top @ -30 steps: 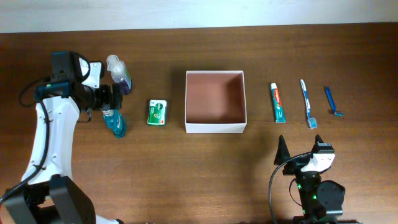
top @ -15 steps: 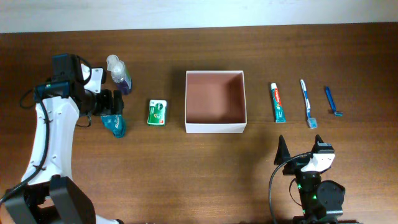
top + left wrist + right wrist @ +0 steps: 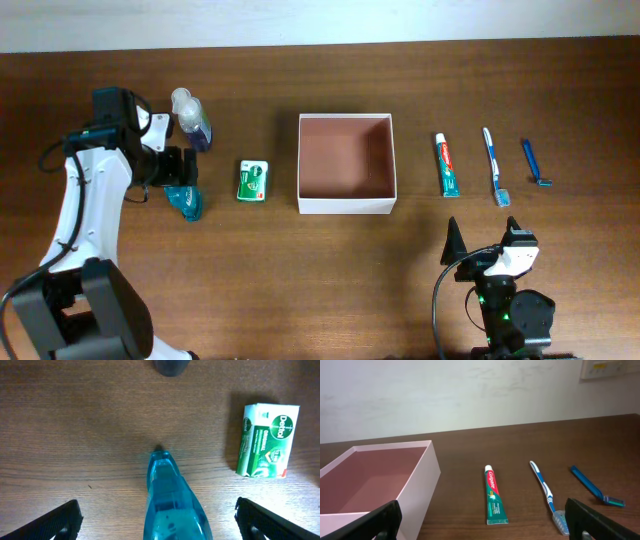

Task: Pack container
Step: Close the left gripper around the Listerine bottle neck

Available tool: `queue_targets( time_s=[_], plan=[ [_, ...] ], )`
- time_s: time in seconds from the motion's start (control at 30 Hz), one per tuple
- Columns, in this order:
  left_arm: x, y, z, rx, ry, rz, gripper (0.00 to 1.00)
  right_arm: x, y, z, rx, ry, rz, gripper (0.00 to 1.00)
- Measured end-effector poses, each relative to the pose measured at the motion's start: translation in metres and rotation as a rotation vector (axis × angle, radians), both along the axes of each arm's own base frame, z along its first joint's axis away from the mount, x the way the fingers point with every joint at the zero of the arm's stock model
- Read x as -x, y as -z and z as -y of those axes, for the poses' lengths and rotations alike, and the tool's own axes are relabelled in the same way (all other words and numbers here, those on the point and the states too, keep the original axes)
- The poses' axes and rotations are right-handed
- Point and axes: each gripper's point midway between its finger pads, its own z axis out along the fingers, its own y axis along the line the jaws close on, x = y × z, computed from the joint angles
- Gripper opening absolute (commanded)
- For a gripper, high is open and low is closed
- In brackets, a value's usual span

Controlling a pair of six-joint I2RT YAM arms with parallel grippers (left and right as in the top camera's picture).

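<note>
The container (image 3: 346,205), a square shallow box with white walls and a reddish-brown inside, sits mid-table with nothing in it; it also shows in the right wrist view (image 3: 422,485). My left gripper (image 3: 182,177) is open above a standing teal bottle (image 3: 188,204). In the left wrist view the fingers (image 3: 157,527) straddle the bottle (image 3: 172,495) without touching it. My right gripper (image 3: 487,250) is open and empty near the front edge, and in its wrist view (image 3: 482,527) it faces the toiletries.
A green soap packet (image 3: 253,181) (image 3: 267,440) lies left of the box. A purple bottle with a clear cap (image 3: 192,120) stands behind the teal one. Toothpaste (image 3: 448,166) (image 3: 493,496), a toothbrush (image 3: 495,165) (image 3: 546,491) and a blue razor (image 3: 535,162) (image 3: 595,487) lie right of the box.
My left gripper has moved a little toward the table's front and now covers more of the teal bottle. The right arm has not moved.
</note>
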Motion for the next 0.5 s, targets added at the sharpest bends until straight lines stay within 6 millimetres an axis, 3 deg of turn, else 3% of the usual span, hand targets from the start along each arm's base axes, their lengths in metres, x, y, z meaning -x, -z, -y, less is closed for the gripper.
queue_targets(
  time_s=[0.5],
  plan=[
    [-0.0031,0.0011,0.0012,-0.006,0.048,0.011,0.99,0.0,0.0,-0.0001,0.0,0.0,0.0,0.98]
  ],
)
